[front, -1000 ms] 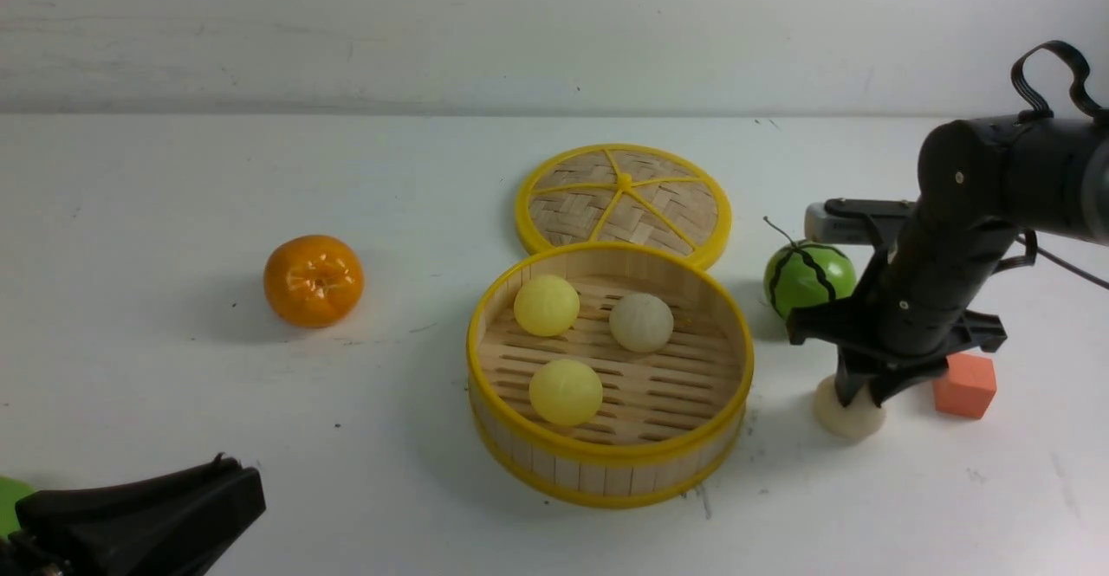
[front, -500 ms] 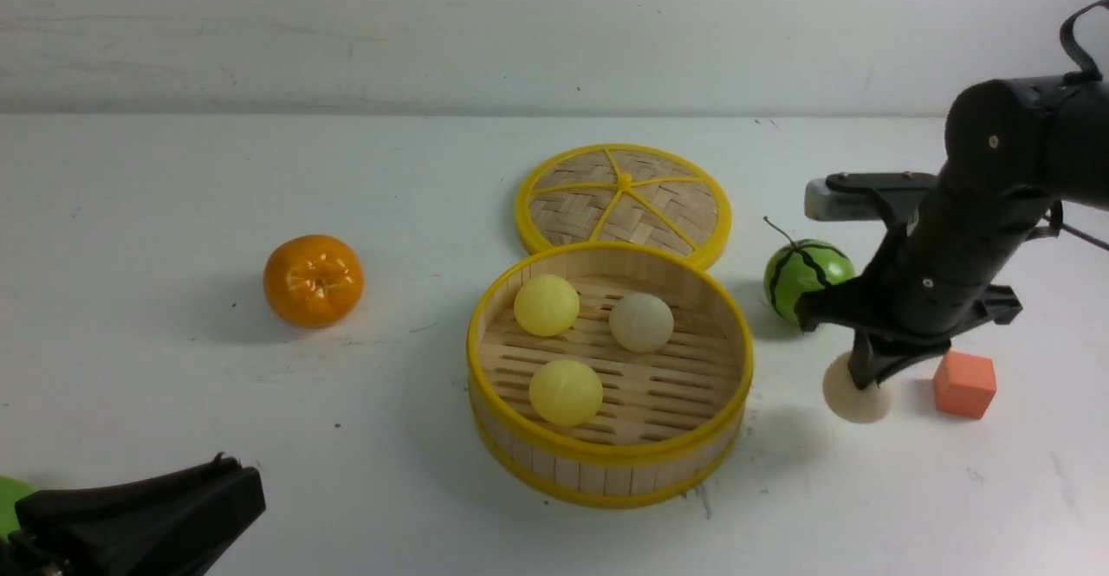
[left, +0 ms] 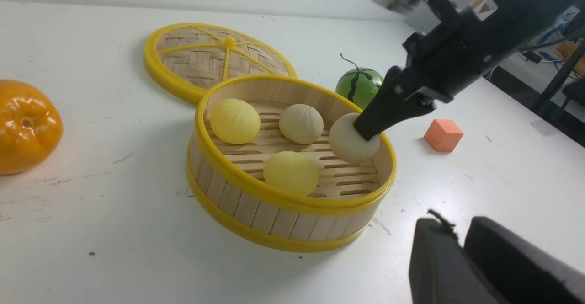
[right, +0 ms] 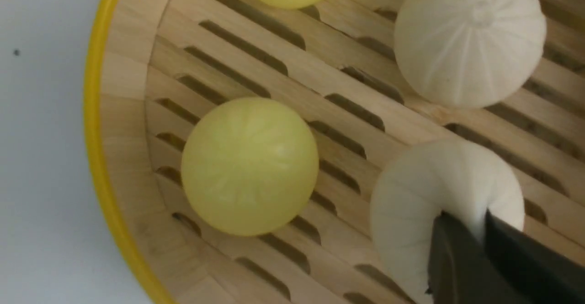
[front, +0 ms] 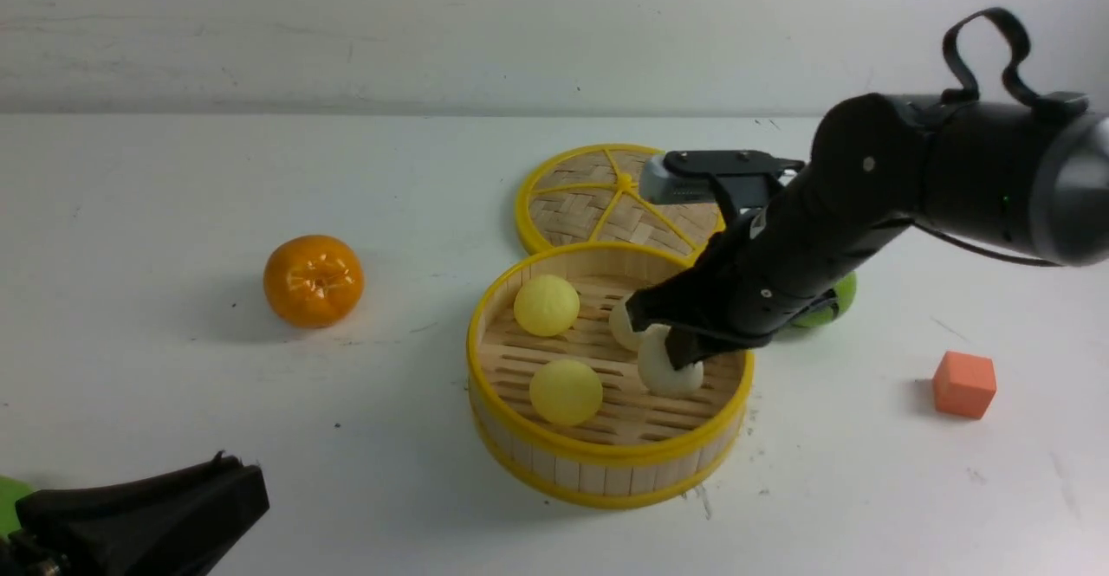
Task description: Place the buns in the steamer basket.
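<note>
Ok so I'm on the last bun rn. My right gripper is pinched down narrow on the 4th bun, the cream pleated one, gripping it by the top, and it hangs inside the basket at about 4 o'clock of the floor in the front view. Can't tell from any view if the bun's bottom is touching the slats yet or still just above, wrist cam hides that.

Other 3 are already in: yellow bun at approx 10 o'clock, 2nd yellow bun at approx 7, cream bun near center, partly behind my gripper. Held bun sits just beside that cream one, maybe touching, hard to say.

Left gripper is parked up in the air near the front edge of the table, nothing in it, jaws close together w/ only a slit between them.

Non-task stuff: orange way out at 9 o'clock of the basket, lid flat at 12, touching or nearly touching the rim, watermelon ball at approx 2, mostly hidden behind my arm in front view, orange cube well off at 3.

Next imo: ease down a hair if it isn't seated, open the jaws, then lift straight up. Fingers are dug into the soft top so it might cling for a sec, and a sideways exit could knock the cream bun or clip the rim. After that it's 4/4, task should be done.
</note>
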Available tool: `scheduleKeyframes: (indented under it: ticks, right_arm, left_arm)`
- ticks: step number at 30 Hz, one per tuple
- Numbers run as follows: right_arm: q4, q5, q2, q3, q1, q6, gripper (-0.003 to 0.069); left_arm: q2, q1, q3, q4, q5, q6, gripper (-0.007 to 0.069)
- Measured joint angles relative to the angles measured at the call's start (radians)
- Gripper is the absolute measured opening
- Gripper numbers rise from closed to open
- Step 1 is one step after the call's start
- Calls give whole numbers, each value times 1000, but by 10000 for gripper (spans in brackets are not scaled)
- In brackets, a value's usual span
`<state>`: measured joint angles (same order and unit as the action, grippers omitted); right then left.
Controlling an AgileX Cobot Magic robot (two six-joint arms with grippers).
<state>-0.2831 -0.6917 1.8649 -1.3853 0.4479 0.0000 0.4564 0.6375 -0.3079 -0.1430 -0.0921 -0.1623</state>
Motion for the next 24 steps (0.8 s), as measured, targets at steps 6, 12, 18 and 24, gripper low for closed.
scheduleKeyframes:
  ticks: [6, 12, 18, 24]
  right_arm:
    - [0, 14, 34, 0, 0, 0, 163]
    - [1, -21, -9, 0, 0, 0, 406]
    - [41, -232, -204, 12, 2, 39, 406]
    - [123, -355, -550, 154, 40, 167, 135]
  left_arm:
    - [0, 0, 0, 0, 0, 0, 93]
    - [0, 0, 0, 0, 0, 0, 103]
    - [0, 0, 0, 0, 0, 0, 111]
    - [0, 0, 0, 0, 0, 0, 117]
